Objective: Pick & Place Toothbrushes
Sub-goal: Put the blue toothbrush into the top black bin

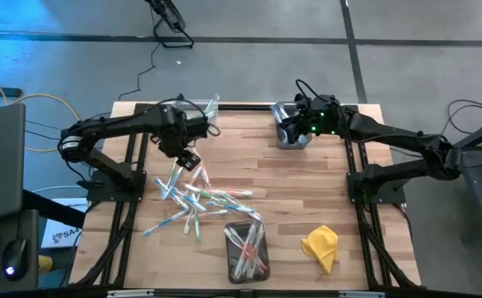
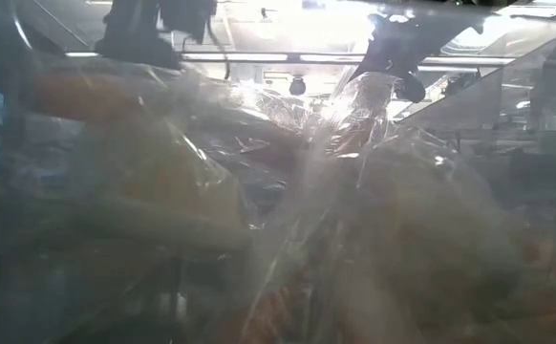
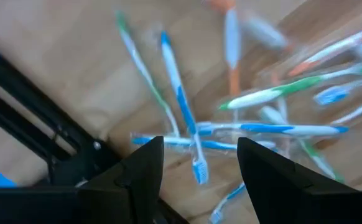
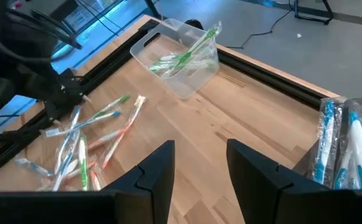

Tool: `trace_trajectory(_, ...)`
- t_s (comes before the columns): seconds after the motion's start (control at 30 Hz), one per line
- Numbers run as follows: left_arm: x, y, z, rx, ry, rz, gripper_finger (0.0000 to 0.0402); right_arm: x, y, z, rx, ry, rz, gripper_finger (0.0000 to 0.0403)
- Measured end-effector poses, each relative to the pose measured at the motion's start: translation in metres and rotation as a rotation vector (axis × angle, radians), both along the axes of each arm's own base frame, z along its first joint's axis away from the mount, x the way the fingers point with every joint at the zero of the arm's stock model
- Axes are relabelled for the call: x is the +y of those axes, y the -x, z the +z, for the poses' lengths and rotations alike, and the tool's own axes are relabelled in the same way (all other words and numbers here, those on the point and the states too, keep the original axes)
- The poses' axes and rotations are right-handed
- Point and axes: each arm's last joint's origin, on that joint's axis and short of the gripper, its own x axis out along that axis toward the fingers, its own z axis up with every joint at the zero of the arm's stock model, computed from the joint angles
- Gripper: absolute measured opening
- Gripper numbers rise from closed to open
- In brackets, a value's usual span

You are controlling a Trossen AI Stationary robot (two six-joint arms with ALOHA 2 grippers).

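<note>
high view, left arm: your left arm reaches in from the table's left edge, elbow bent, and its left gripper (image 1: 188,158) hangs over the top of the toothbrush pile (image 1: 195,201) spread on the wooden table (image 1: 307,190).
high view, right arm: your right arm stretches in from the right side, the right gripper (image 1: 295,130) sitting at the far bin (image 1: 289,137) near the table's back edge.
high view, other things: a clear bin (image 1: 207,114) with green brushes stands at the back behind the left arm; a dark tray (image 1: 248,250) holding brushes sits at the near edge; a yellow cloth (image 1: 321,246) lies to its right.
low view: crinkled clear plastic fills your view; both grippers show as dark shapes through it near the top.
left wrist view, claw: the left gripper (image 3: 199,163) is about half open and empty, its fingers (image 3: 145,168) framing a blue-and-white toothbrush (image 3: 182,112) lying on the wood among green, blue and orange ones.
right wrist view, claw: the right gripper (image 4: 199,163) stands parted with nothing between its fingers (image 4: 159,168), pointed across bare wood toward the clear bin (image 4: 180,57) and the loose pile (image 4: 88,146); wrapped blue brushes (image 4: 339,146) stand close by at the side.
writing: a white label shows on the floor left of the table, too small for you to read.
</note>
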Motion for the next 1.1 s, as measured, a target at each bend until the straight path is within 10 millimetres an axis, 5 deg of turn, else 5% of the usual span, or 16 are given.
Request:
trace_trajectory(0.23,-0.003,0.005,-0.052,0.05,0.076,0.049,0.0197,0.0,0.0,0.0,0.001,0.003,0.0,0.0138)
trace_trajectory(0.5,-0.005,0.011,-0.09,0.054,0.08,0.128,0.0197,0.0,0.0,0.0,0.001,0.003,0.0,0.0138)
trace_trajectory(0.83,-0.005,0.018,-0.118,0.049,0.002,0.203,0.0197,0.0,0.0,0.0,0.0,0.004,0.0,0.0138)
trace_trajectory(1.1,-0.004,0.012,-0.12,-0.028,-0.005,0.203,0.0197,-0.002,0.001,0.0,0.012,0.027,-0.045,0.0138)
